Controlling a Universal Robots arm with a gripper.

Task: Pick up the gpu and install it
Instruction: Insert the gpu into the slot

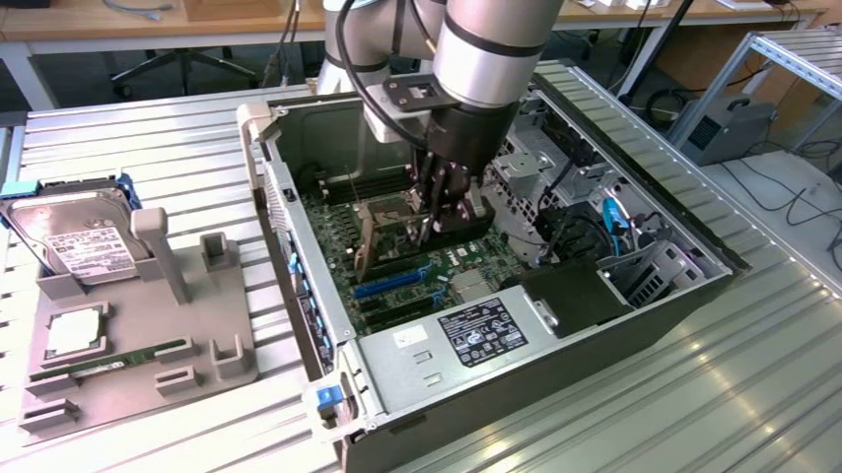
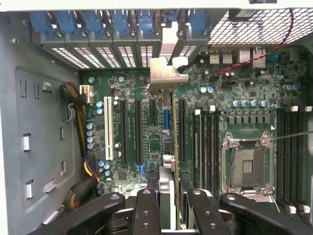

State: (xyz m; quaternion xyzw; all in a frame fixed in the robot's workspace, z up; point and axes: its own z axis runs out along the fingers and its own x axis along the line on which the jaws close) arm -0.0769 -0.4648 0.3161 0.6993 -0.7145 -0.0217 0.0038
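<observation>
No brand name can be read on the hard drive or the power supply: the white label on the hard drive (image 1: 90, 251) carries print and a barcode too fine to make out, and the black sticker on the power supply (image 1: 480, 332) shows only small certification marks and illegible lines. The gpu (image 1: 392, 229) is inside the open computer case (image 1: 632, 325), held on edge above the green motherboard (image 1: 418, 279). In the wrist view the gpu (image 2: 167, 132) appears as a thin edge-on strip running from between the fingers toward the case's rear wall, its long axis in line with the black expansion slots (image 2: 138, 129), and its pale metal bracket (image 2: 165, 73) points at the row of blue-clipped slot covers (image 2: 93, 24). It sits between two of the slots, near a short blue connector, though whether its edge has seated cannot be told. The arm (image 1: 480, 49) drops almost straight down from above into the case, wrist vertical, the gripper (image 1: 441, 222) low over the board. Its black fingers (image 2: 146, 210) stand partly closed, pinching the card from both flat sides at the end away from the bracket. Outside the case, on the exterior view's left, a grey fixture tray (image 1: 132, 379) holds the hard drive, a processor (image 1: 77, 330) and a narrow green memory stick (image 1: 112, 360) (all three lying well apart from the gripper).
</observation>
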